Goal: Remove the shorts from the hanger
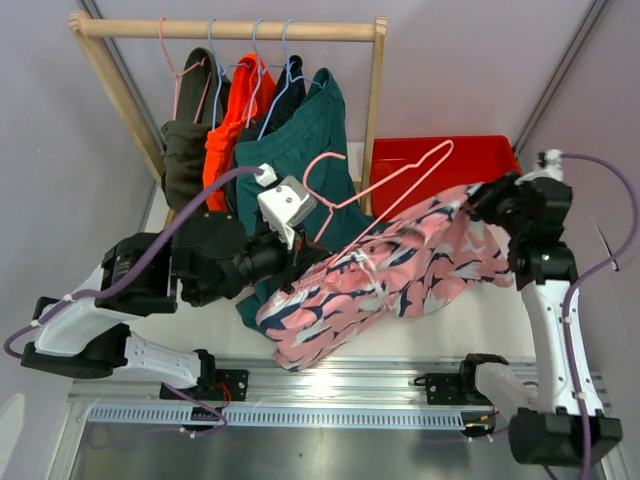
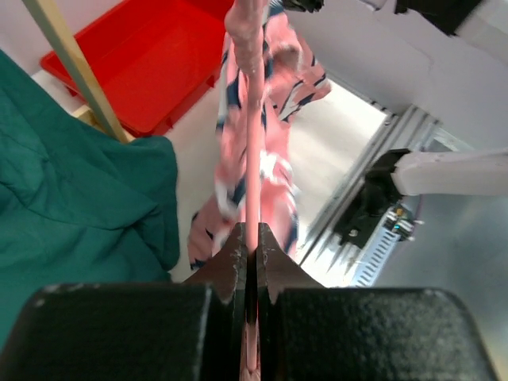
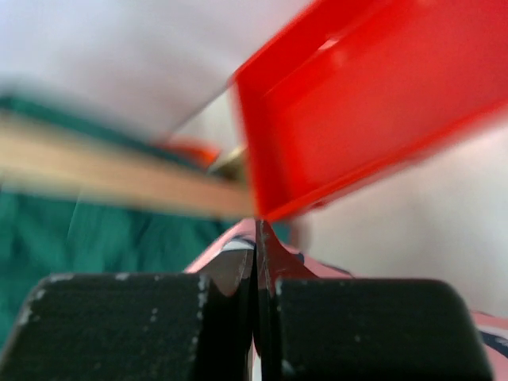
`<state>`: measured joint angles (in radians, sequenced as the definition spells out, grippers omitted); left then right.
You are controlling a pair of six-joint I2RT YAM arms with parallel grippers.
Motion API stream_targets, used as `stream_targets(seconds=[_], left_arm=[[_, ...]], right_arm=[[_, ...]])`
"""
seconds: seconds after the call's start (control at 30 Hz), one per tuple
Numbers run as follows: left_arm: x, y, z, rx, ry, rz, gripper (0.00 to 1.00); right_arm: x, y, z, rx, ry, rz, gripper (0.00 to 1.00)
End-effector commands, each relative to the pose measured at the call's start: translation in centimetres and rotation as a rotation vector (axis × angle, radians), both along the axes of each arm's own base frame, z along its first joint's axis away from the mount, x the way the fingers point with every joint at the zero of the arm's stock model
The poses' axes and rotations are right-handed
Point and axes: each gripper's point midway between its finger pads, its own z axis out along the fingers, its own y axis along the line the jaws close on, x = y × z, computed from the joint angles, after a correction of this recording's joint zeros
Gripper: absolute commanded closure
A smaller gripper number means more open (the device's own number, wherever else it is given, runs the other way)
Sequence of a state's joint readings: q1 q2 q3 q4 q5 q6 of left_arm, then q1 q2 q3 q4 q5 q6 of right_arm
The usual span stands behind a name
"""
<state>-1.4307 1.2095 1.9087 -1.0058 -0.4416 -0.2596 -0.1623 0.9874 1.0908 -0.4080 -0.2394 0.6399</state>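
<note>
Left gripper point(image 2: 252, 238): pinched tight on skinny pink wire hanger point(image 2: 254, 143)
Right gripper point(image 3: 255, 246): clamped on soft pink printed shorts point(image 1: 400, 270), slung between both arms
Red bin point(image 1: 445, 160): glossy plastic, just behind
Wooden rack point(image 1: 230, 30): teal shorts point(image 1: 300, 150) hanging limp, close to the left gripper

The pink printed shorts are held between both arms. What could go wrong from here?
1. The left tool pinches only the thin pink hanger; under pull, the hanger may twist or slip out.
2. The right tool seems to grip just a small fold of the pink shorts, so the fabric might slide free before it clears the hanger.
3. The left arm is close to the teal shorts on the rack and could drag them.
</note>
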Motion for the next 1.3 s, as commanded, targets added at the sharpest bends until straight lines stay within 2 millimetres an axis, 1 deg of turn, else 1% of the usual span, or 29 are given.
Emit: stream_targets(seconds=[0.0,0.03,0.13,0.17,0.2,0.23,0.3,0.33,0.37,0.4,0.43,0.5,0.53,0.57,0.6,0.63,0.67,0.7,0.73,0.77,0.83,0.93,1.07,1.1,1.13,1.17,1.2,1.23,1.27], left_arm=[[2.0,-0.4,1.0,0.029,-0.098,0.084,1.0],[2.7,-0.6,1.6,0.034,-0.139,0.105,1.0],[5.6,-1.5,4.0,-0.024,-0.2,0.229,1.0],[6.0,-1.3,5.5,-0.068,-0.212,0.251,1.0],[6.4,-1.0,8.0,-0.157,-0.227,0.269,1.0],[7.2,-0.1,9.3,-0.178,-0.263,0.326,1.0],[7.6,1.6,12.7,-0.264,-0.319,0.371,1.0],[7.9,2.6,15.0,-0.322,-0.373,0.404,1.0],[8.1,4.5,16.4,-0.37,-0.395,0.455,1.0],[8.2,4.9,16.9,-0.383,-0.417,0.471,1.0],[8.4,5.9,17.9,-0.41,-0.441,0.503,1.0],[8.3,6.7,18.5,-0.427,-0.455,0.512,1.0],[8.3,6.9,18.5,-0.424,-0.451,0.517,1.0],[8.3,6.8,17.7,-0.389,-0.445,0.51,1.0],[8.3,6.7,17.0,-0.365,-0.438,0.505,1.0],[8.2,6.8,16.4,-0.359,-0.419,0.503,1.0],[8.4,5.7,14.1,-0.286,-0.41,0.484,1.0],[8.1,6.6,14.0,-0.317,-0.389,0.482,1.0],[7.9,7.0,13.6,-0.326,-0.374,0.48,1.0],[8.0,5.9,10.9,-0.263,-0.36,0.463,1.0],[7.5,7.4,10.7,-0.313,-0.316,0.464,1.0],[7.4,7.1,7.9,-0.264,-0.276,0.464,1.0],[7.9,6.0,6.0,-0.211,-0.261,0.475,1.0],[8.3,5.4,5.8,-0.209,-0.254,0.478,1.0],[8.5,5.3,6.3,-0.224,-0.247,0.475,1.0],[9.0,4.7,6.0,-0.215,-0.235,0.466,1.0],[10.4,4.9,4.9,-0.182,-0.197,0.494,1.0],[11.1,2.7,4.1,-0.149,-0.163,0.447,1.0],[11.7,2.7,4.6,-0.15,-0.151,0.462,1.0]], right_arm=[[-1.6,6.0,5.6,-0.127,-0.258,0.184,1.0],[-3.4,10.3,6.7,-0.13,-0.318,0.333,1.0],[-7.7,15.6,11.2,-0.144,-0.5,0.554,1.0],[-7.9,16.6,11.9,-0.146,-0.509,0.602,1.0],[-8.7,17.1,14.4,-0.149,-0.558,0.636,1.0],[-8.7,17.5,15.4,-0.149,-0.568,0.657,1.0],[-7.3,18.2,16.2,-0.172,-0.554,0.669,1.0],[-7.3,17.8,18.7,-0.178,-0.599,0.645,1.0],[-6.6,17.4,19.8,-0.194,-0.606,0.608,1.0],[-4.6,17.8,19.1,-0.211,-0.557,0.597,1.0],[-4.5,17.1,22.5,-0.229,-0.618,0.554,1.0],[-2.6,16.0,24.0,-0.259,-0.606,0.498,1.0],[-1.3,15.7,26.8,-0.267,-0.646,0.46,1.0],[-0.1,15.0,27.5,-0.269,-0.633,0.43,1.0],[1.4,13.0,28.9,-0.277,-0.644,0.375,1.0],[6.1,12.6,27.4,-0.274,-0.586,0.353,1.0],[4.7,11.0,32.7,-0.229,-0.699,0.312,1.0],[6.1,8.6,33.6,-0.224,-0.722,0.296,1.0],[10.5,7.8,31.9,-0.186,-0.691,0.307,1.0],[9.9,6.6,34.9,-0.123,-0.801,0.306,1.0],[12.4,3.8,34.2,-0.074,-0.818,0.311,1.0],[16.6,1.6,31.2,-0.07,-0.813,0.259,1.0],[21.6,2.2,22.9,-0.14,-0.661,0.305,1.0],[23.2,2.6,18.7,-0.144,-0.572,0.321,0.7],[24.1,3.3,15.4,-0.146,-0.472,0.31,0.21],[24.5,3.8,13.0,-0.162,-0.412,0.325,0.01],[24.7,4.3,10.3,-0.2,-0.343,0.346,0.01],[24.5,4.2,7.1,-0.203,-0.215,0.321,0.01],[23.5,5.5,7.0,-0.228,-0.196,0.331,0.01]])
